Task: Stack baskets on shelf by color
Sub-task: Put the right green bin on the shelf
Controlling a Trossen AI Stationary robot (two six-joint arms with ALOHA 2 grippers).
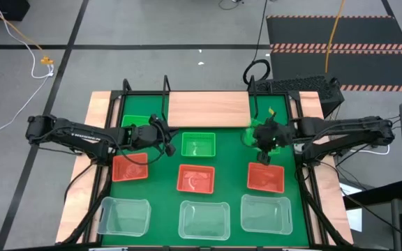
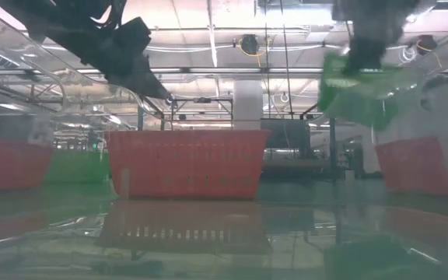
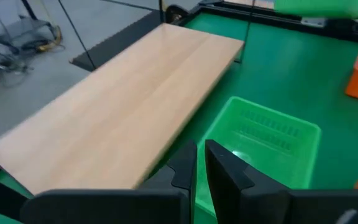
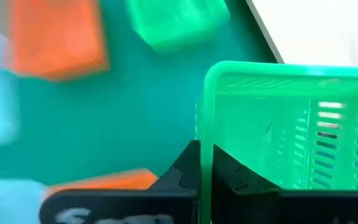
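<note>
My right gripper [image 1: 262,148] is shut on a green basket [image 4: 291,124], which hangs tilted above the mat's right side [image 2: 356,93]. A second green basket [image 1: 198,145] rests on its base on the mat just in front of the wooden shelf [image 1: 208,108]. A third [image 1: 137,123] lies left of the shelf, partly under my left arm. My left gripper [image 3: 201,165] hovers shut and empty near the middle green basket's left side. Three red baskets [image 1: 196,178] and three clear baskets [image 1: 204,219] stand in rows toward the near edge. My right gripper pinches one side wall of the green basket at its rim [image 4: 205,140], close to a corner, with one finger inside and one outside. The fingers slant down from above. The basket is lifted clear of the mat and hangs tilted below them.
Black frame posts [image 1: 166,87] rise at the shelf's back corners. A red basket [image 1: 266,176] sits right below the lifted one, and another [image 1: 130,167] lies under my left arm. The wooden shelf top [image 3: 123,106] is bare.
</note>
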